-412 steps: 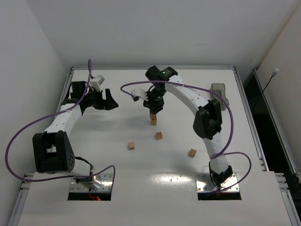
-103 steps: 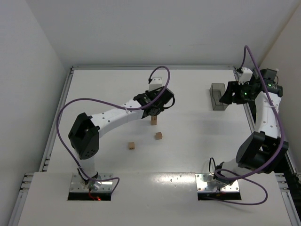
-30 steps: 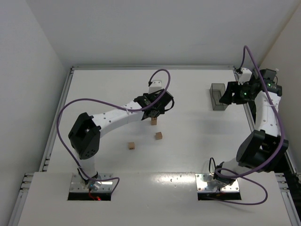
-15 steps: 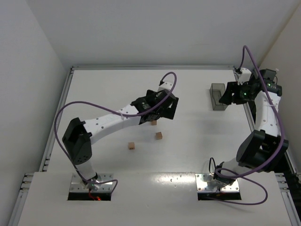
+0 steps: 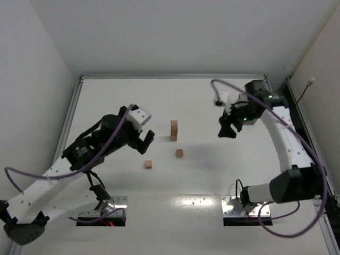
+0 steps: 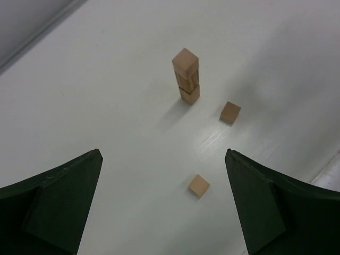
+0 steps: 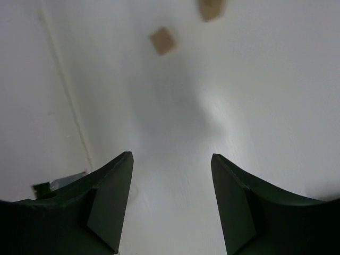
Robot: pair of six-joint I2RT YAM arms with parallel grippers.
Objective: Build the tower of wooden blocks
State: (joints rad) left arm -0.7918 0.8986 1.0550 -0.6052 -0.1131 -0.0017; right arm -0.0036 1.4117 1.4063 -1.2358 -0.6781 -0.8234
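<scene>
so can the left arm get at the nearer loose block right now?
Probably yes. The left gripper is open and empty, the nearer loose block lies alone ahead of it, and the tower and the other block stand apart beyond.

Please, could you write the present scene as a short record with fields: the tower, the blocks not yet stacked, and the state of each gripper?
tower: one cube wide, appears three cubes tall, upright, nothing touching it
loose blocks: two, lying on the table, apart from each other and from the tower
left gripper: open, empty, drawn back from the tower
right gripper: open, empty, above the table
task state: two blocks not yet stacked
</scene>
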